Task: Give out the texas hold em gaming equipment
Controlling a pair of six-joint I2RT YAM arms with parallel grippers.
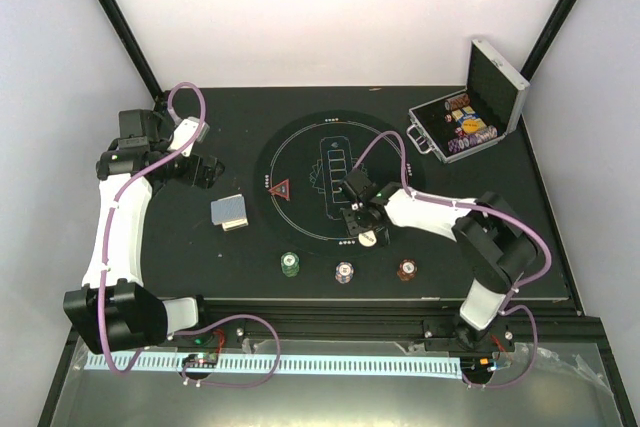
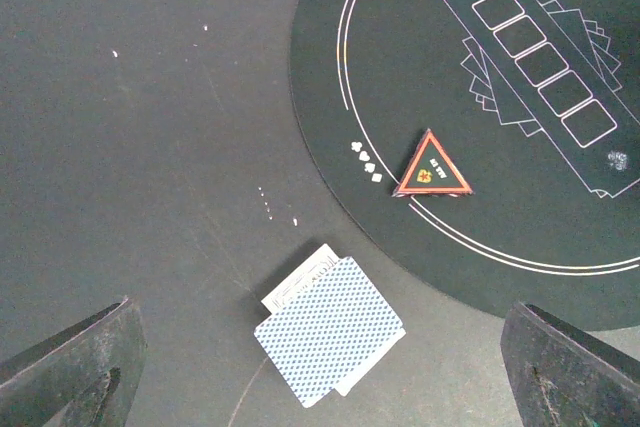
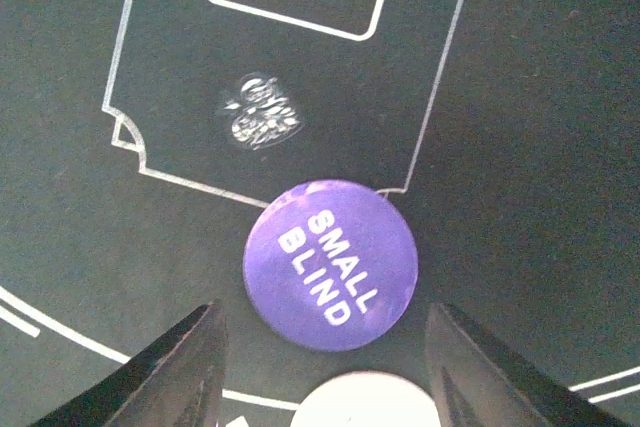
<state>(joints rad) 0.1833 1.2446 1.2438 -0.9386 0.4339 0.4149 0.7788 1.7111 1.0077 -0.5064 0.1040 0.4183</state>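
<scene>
Two arms share a dark counter (image 1: 220,267). At the far left, the left tool (image 2: 320,347) hangs released, its fingers (image 2: 70,367) spread wide and gripping nothing. Below it a small, slightly fanned stack of blue-backed playing cards (image 2: 330,332) lies on the bare counter, just off the rim of the round black mat (image 1: 300,147). A red triangle marker (image 2: 432,167) lies flat on the mat's left side, on the printed ring beside the suit symbols.

Three stacks of chips sit in a row on the counter, off the mat's near edge: green (image 1: 290,263), purple-white (image 1: 344,272), red-brown (image 1: 406,269).

The right tool (image 3: 325,347) is low over the near part of the mat, jaws apart. A purple disc (image 3: 330,265) reading SMALL BLIND lies flat on the mat just ahead of the fingers, touching neither. A white disc (image 3: 365,402) shows between them, cut off by the frame; I cannot tell whether it touches a finger.

At the far right rear, a silver case (image 1: 470,117) stands open with more chips inside.
</scene>
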